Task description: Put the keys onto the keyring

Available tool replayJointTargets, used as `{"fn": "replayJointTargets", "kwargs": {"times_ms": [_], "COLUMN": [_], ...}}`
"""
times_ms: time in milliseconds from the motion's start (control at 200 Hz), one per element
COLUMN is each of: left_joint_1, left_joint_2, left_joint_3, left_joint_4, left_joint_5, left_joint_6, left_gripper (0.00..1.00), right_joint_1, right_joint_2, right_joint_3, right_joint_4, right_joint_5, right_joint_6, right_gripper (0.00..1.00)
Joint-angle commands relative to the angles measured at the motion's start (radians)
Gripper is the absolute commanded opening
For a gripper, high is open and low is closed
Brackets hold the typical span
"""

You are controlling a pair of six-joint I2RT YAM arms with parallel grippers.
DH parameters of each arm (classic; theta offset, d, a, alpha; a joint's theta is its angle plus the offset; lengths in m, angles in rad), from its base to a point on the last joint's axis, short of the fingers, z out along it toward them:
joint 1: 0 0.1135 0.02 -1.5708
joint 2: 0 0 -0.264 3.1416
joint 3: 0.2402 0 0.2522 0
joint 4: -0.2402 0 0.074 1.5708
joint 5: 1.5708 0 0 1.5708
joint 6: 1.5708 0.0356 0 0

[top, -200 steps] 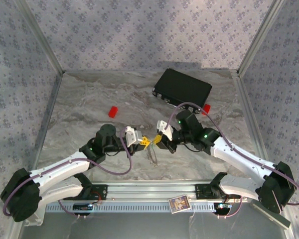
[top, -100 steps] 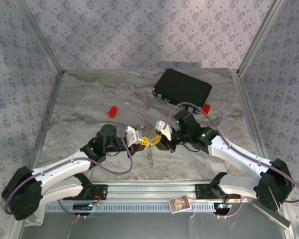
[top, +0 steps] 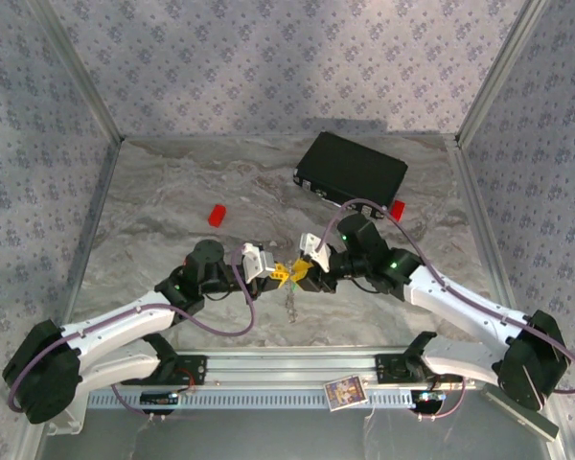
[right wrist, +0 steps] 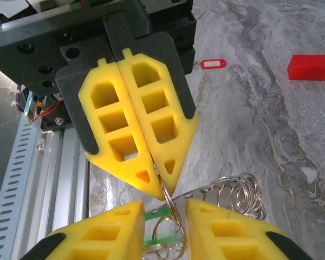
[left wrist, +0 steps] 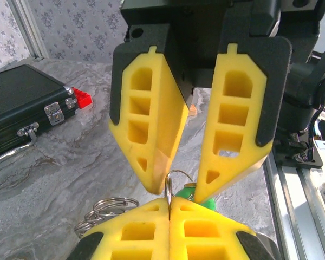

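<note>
Keyring: bundle of silvery wire rings, lower middle of the right wrist view, just beside the fingertips of both arms. 1 thin ring of it is pinched between the left fingers, which are closed tip to tip at the bottom of the left wrist view. Right fingers stand apart, gripping nothing. Their tips point at the left tips, with the pinched ring and the green key in the gap. Red-and-white key lies flat on the table, upper middle, well apart from the rings. Red block at upper right. Black case at left of the left wrist view, 2nd red block just beside it. Top view: both arms meet at centre of frame.
</note>
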Motion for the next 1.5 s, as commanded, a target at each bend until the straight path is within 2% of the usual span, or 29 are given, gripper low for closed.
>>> {"fn": "replayJointTargets", "kwargs": {"times_ms": [0, 150, 245, 345, 455, 660, 870, 1024, 1154, 1314, 1494], "left_joint_1": [-0.007, -0.008, -0.008, -0.010, -0.010, -0.011, -0.010, -0.011, -0.010, -0.011, -0.011], "left_joint_2": [-0.008, -0.012, -0.014, -0.017, -0.019, -0.009, -0.006, -0.015, -0.014, -0.012, -0.012], "left_joint_3": [-0.002, 0.002, 0.028, 0.053, 0.079, 0.115, 0.123, 0.080, 0.041, 0.017, 0.002], "left_joint_4": [0.063, 0.043, -0.035, -0.120, -0.193, -0.268, -0.281, -0.199, -0.108, -0.047, -0.022], "left_joint_5": [0.025, 0.021, 0.004, -0.024, -0.044, -0.044, -0.014, -0.006, -0.008, -0.006, -0.008], "left_joint_6": [-0.007, 0.001, 0.031, 0.069, 0.103, 0.141, 0.150, 0.113, 0.077, 0.049, 0.039], "left_gripper": [0.00, 0.00, 0.00, 0.24, 0.28, 0.20, 0.01, 0.00, 0.00, 0.00, 0.00], "right_joint_1": [0.010, 0.010, 0.012, 0.021, 0.037, 0.071, 0.089, 0.056, 0.029, 0.027, 0.026], "right_joint_2": [0.015, 0.014, 0.018, 0.033, 0.068, 0.123, 0.127, 0.084, 0.058, 0.040, 0.026], "right_joint_3": [-0.003, 0.009, 0.042, 0.097, 0.167, 0.257, 0.268, 0.184, 0.098, 0.036, 0.019], "right_joint_4": [0.034, 0.009, -0.046, -0.132, -0.243, -0.346, -0.328, -0.229, -0.127, -0.042, -0.033], "right_joint_5": [-0.002, 0.000, 0.011, 0.031, 0.065, 0.099, 0.092, 0.077, 0.067, 0.054, 0.052], "right_joint_6": [0.003, -0.014, -0.050, -0.108, -0.183, -0.258, -0.269, -0.199, -0.111, -0.054, -0.048], "right_gripper": [0.20, 0.02, 0.00, 0.00, 0.00, 0.00, 0.00, 0.22, 0.28, 0.27, 0.15]}}
